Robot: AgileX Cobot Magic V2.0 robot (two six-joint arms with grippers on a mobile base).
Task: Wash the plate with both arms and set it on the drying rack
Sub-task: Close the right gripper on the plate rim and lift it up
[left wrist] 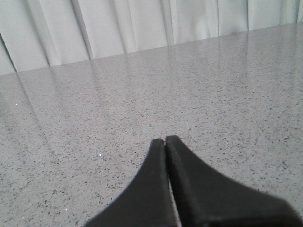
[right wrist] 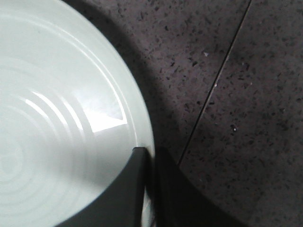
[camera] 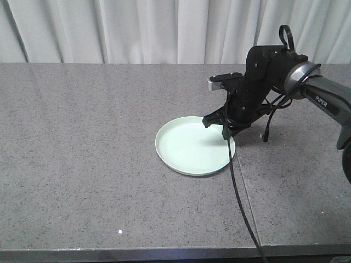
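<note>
Right claw (right wrist: 149, 153) is closed down on the rim of the plate (camera: 192, 148). One black finger (right wrist: 128, 189) lies over the inner side of the plate and the other finger is on the outer side. Only a thin strip of the pale green rim shows between them. The grip is at the far right edge of the plate, as the front view shows it.

The plate lies flat on the counter (camera: 82, 137), a little right of the middle. It is round, mint green and plain, with faint rings and a bright reflection on its surface.

Just beside the plate, on its right, a thin straight seam (right wrist: 222, 71) runs through the grey speckled counter. The right arm (camera: 323, 96) reaches in from the right edge and bends down to the plate. A black cable (camera: 238, 197) hangs from it and crosses the plate edge toward the front of the counter.

The left claw (left wrist: 164, 141) shows only in its own wrist view. Its two fingers are pressed together and hold nothing, above bare counter. A white curtain (camera: 164, 27) hangs behind the counter.
</note>
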